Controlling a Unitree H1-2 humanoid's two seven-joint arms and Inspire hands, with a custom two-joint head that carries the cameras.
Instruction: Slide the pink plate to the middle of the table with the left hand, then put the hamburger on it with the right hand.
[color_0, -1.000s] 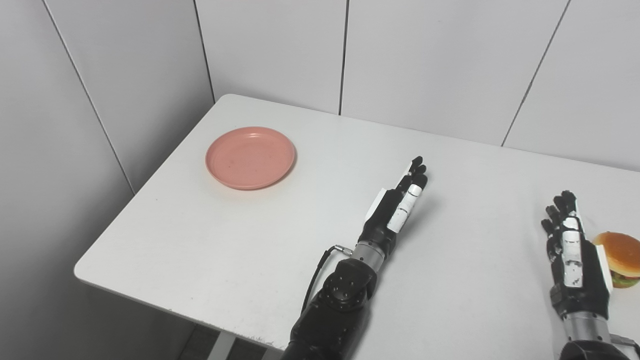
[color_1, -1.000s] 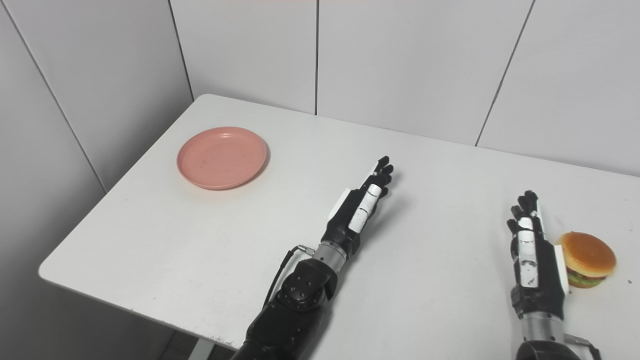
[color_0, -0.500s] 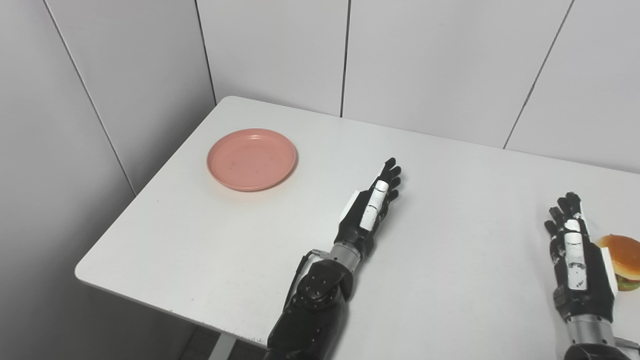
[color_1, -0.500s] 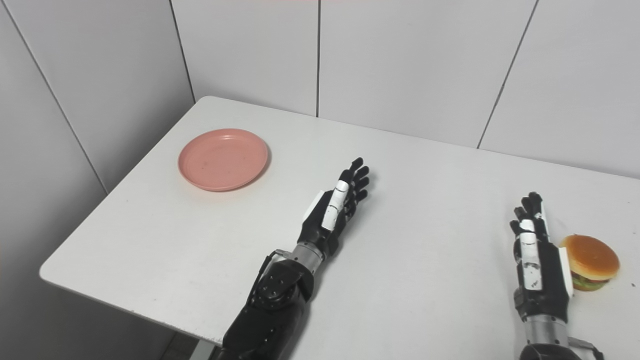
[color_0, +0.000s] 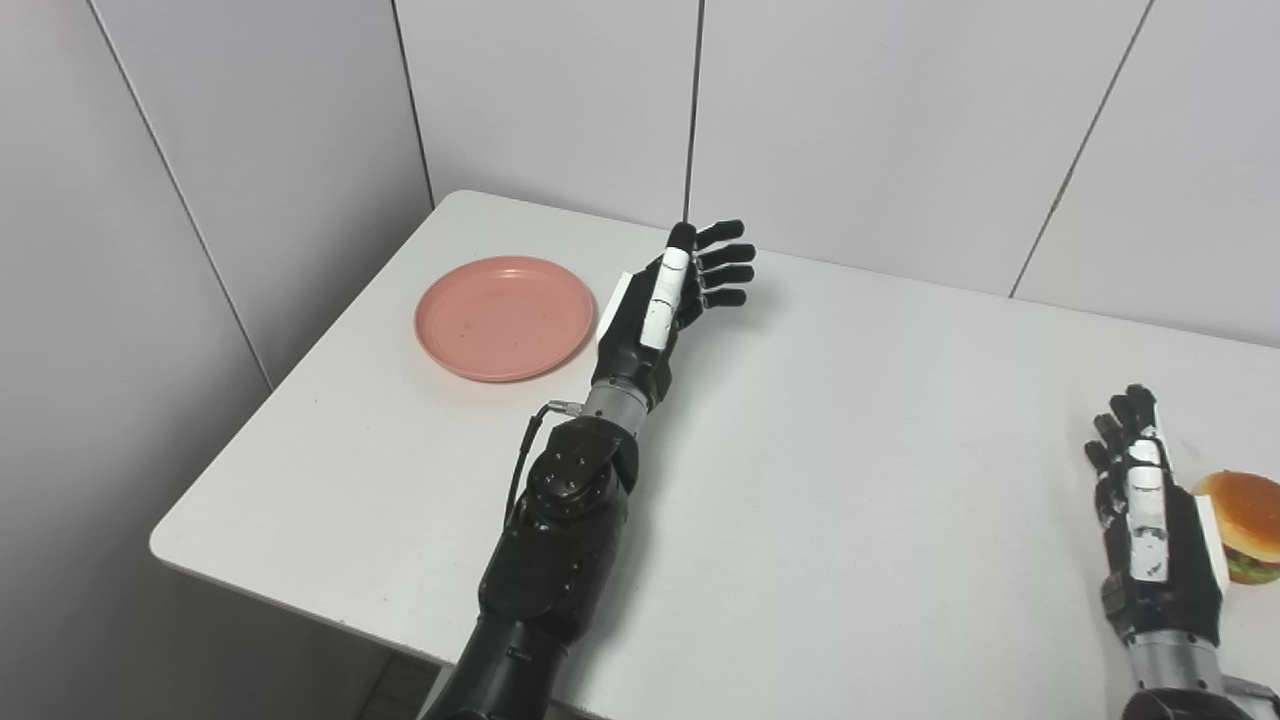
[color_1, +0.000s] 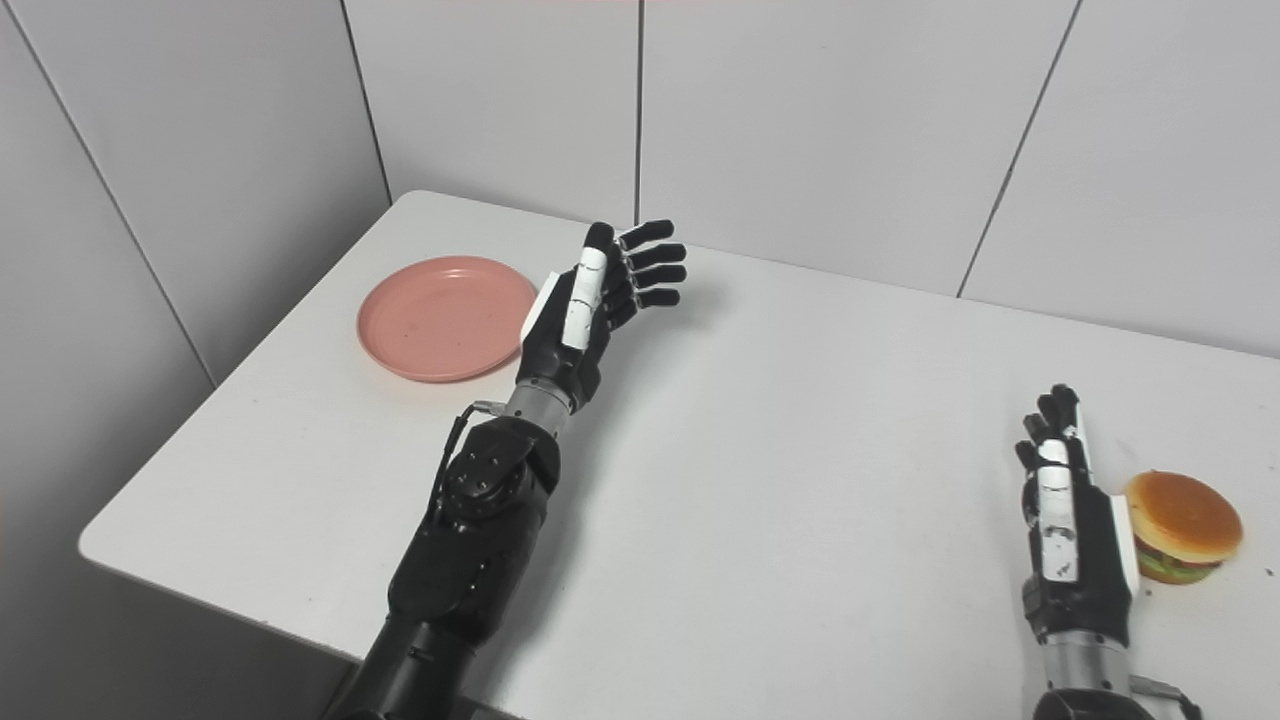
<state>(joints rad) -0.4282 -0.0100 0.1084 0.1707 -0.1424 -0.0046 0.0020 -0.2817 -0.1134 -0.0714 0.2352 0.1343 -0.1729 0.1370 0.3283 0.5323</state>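
A pink plate (color_0: 503, 317) lies on the white table (color_0: 860, 480) near its far left corner. My left hand (color_0: 665, 295) hovers raised just right of the plate, open, fingers spread and pointing right, holding nothing and clear of the rim. The hamburger (color_1: 1182, 525) sits at the table's right side. Just left of it stands my right hand (color_1: 1068, 520), open and empty, its back facing the bun with a small gap between them.
White panelled walls close off the table at the back and on the left. The table's front edge runs along the lower left.
My left hand has swung up and to the left, from the table's middle to just beside the plate, and its fingers have spread. The right hand has stayed in place.
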